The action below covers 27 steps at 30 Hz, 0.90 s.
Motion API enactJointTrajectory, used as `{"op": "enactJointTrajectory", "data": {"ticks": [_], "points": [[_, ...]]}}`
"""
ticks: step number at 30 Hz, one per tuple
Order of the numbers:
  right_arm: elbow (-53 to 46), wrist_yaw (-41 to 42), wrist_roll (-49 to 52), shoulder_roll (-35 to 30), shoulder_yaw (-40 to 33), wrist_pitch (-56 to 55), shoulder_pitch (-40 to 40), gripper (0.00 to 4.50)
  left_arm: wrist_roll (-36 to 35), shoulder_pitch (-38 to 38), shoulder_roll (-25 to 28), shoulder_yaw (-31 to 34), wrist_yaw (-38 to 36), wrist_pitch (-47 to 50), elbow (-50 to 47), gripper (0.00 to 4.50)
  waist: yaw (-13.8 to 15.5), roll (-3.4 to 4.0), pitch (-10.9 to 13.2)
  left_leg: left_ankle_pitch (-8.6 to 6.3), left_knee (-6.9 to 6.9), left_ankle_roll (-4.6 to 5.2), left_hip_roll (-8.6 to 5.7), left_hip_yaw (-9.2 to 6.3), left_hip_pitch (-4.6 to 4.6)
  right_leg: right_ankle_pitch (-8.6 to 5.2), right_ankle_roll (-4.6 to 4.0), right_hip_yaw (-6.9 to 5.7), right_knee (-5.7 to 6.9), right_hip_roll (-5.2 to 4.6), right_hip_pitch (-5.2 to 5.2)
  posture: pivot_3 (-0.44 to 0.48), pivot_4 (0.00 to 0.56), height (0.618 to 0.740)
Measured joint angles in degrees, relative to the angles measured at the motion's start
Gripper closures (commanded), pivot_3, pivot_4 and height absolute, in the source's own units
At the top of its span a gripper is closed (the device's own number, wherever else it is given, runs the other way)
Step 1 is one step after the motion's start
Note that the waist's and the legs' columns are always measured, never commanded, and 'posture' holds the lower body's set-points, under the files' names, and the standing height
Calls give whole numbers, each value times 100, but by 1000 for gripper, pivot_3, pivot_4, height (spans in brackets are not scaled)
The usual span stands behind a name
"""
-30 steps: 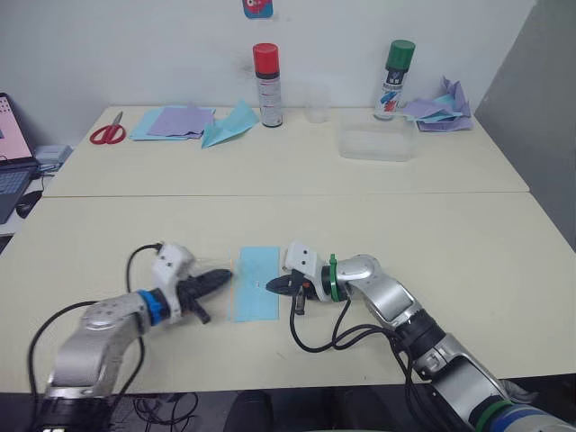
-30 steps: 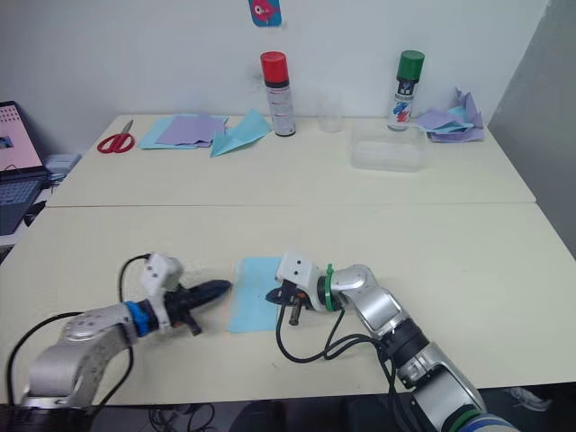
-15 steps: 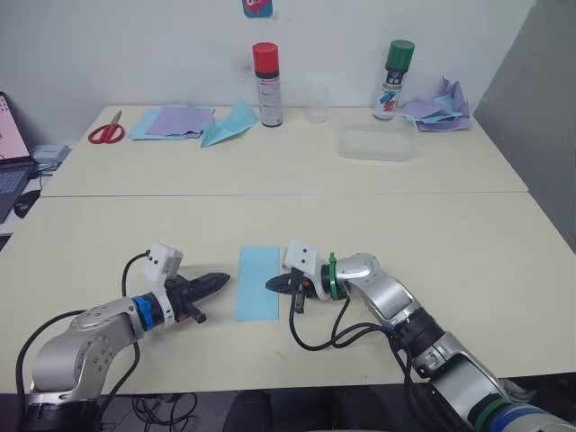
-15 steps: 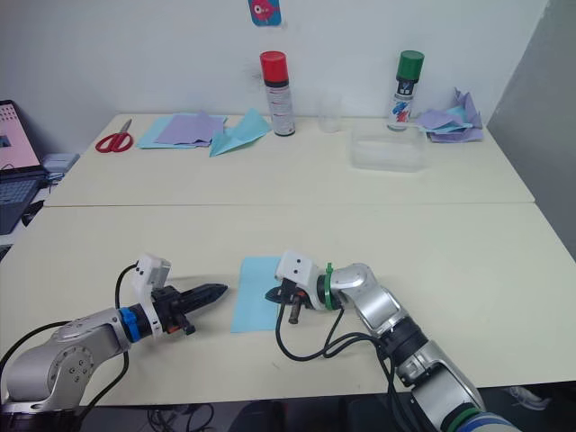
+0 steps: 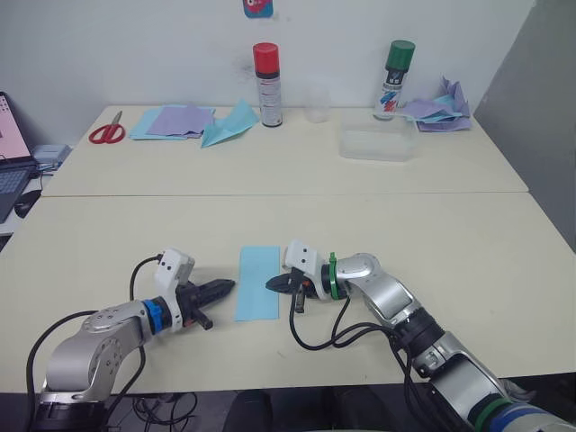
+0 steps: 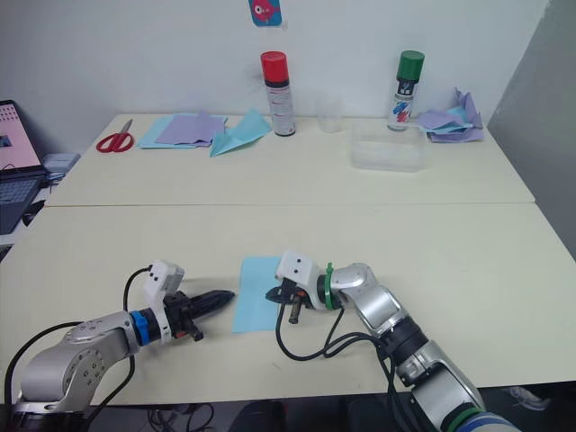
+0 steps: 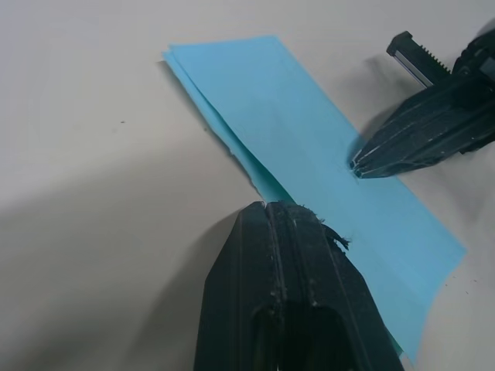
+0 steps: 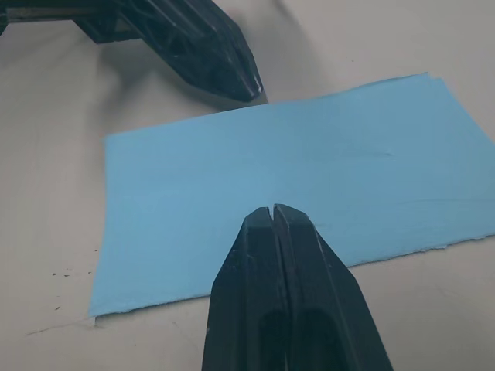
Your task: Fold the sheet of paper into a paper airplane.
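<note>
- Now: left tool (image 5: 227, 286), closed and empty, returns to the left edge of the sheet of paper (image 5: 257, 283).
- Right tool (image 5: 273, 284), closed, presses the sheet's right edge onto the counter (image 5: 468, 243); folded lengthwise, nose folds remain.

The cream counter (image 5: 135, 216) carries the sheet of paper (image 5: 256, 283) near its front. Well behind the sheet lie scissors (image 5: 107, 133), lilac sheets (image 5: 178, 120), 2 spray cans (image 5: 266, 85), a clear tray (image 5: 377, 144).

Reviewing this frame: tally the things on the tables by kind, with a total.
Spray cans: 2 (red-capped, green-capped)
Scissors: 1
Folded sheet of paper: 1
Teal paper dart: 1
Clear cup: 1
Clear tray: 1
Paper piles: 2 (flat, crumpled)
Total: 9
</note>
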Motion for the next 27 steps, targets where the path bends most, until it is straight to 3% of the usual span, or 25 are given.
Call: {"op": "enactJointTrajectory", "data": {"ticks": [27], "points": [[-104,0,7,-9,-84,190,4,4480,165,-217,-13,-71,-239,-234,233,4500,27,0,1,0,1,0,-1,0,-3,0,0,-1,0,0,0,0,150,740]]}}
